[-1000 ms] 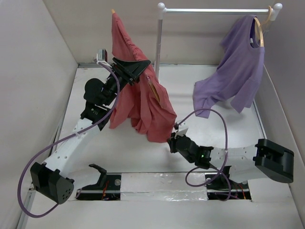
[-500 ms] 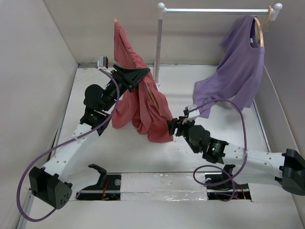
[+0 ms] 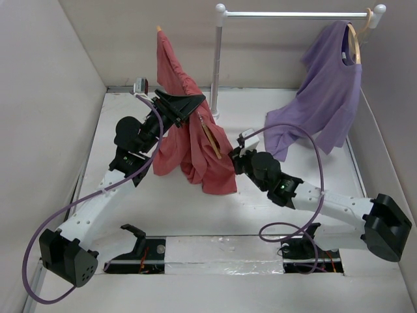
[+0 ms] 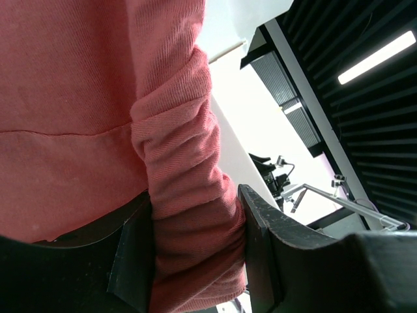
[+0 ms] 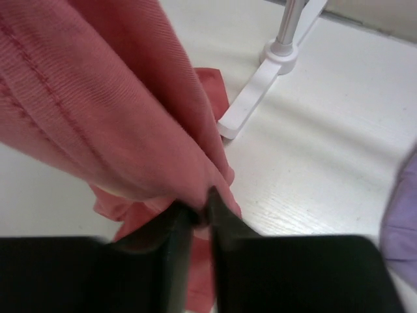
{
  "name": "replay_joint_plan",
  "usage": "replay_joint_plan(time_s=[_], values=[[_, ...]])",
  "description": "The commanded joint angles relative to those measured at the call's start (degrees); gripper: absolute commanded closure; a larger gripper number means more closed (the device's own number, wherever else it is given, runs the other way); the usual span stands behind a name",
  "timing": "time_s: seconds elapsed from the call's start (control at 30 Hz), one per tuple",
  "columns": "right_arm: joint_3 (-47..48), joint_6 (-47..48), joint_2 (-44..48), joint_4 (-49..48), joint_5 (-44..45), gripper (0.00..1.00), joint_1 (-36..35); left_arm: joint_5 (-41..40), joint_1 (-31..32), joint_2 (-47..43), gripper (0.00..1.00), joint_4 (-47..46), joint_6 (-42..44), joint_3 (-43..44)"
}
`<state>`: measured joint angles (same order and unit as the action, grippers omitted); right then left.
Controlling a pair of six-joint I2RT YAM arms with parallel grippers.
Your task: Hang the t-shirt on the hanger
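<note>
The coral-red t-shirt hangs bunched over the orange-tan hanger, whose tip sticks up above the cloth. My left gripper holds the pair raised over the table; in the left wrist view it is shut on a thick fold of the t-shirt, and the hanger is hidden inside. My right gripper is at the t-shirt's right lower edge. In the right wrist view it is shut on a thin fold of the t-shirt.
A white rack with a top rail stands at the back; its foot lies just beyond the cloth. A purple t-shirt on a paler hanger hangs at its right end. Walls close in on both sides.
My right arm rose along the t-shirt's right lower edge, its gripper shut as before. The left arm and the t-shirt barely moved.
</note>
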<state>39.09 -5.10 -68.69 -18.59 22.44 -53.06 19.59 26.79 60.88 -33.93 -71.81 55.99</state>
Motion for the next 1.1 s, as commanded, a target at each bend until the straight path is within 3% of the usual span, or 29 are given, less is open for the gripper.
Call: replay_joint_plan(time_s=[0.0, 0.3, 0.43, 0.7, 0.83, 1.07], values=[[2.48, 0.54, -1.1, -3.39, -4.77, 1.0, 0.85, 0.71, -0.15, -2.52, 1.0, -5.79, 0.97, 1.23], [-7.97, -10.98, -4.07, -6.8, -11.01, 1.0, 1.91, 0.0, -0.68, 1.51, 1.0, -8.69, -1.31, 7.29], [-10.43, -13.61, -5.06, -5.58, -9.17, 1.0, 0.5, 0.71, -1.2, 3.36, 1.0, -9.31, -2.37, 9.58], [-14.83, -17.22, -4.17, -4.27, -11.27, 1.0, -3.1, -0.96, -5.77, 3.36, 1.0, -13.09, -6.15, 6.06], [-12.21, -17.4, 0.2, 0.38, -13.56, 1.0, -7.49, 0.0, -5.78, 5.21, 1.0, -15.55, -5.97, 4.31], [2.54, -14.32, 14.97, 17.7, -12.24, 1.0, -10.4, -0.35, -4.29, 3.81, 1.0, -17.65, -4.65, -9.54]])
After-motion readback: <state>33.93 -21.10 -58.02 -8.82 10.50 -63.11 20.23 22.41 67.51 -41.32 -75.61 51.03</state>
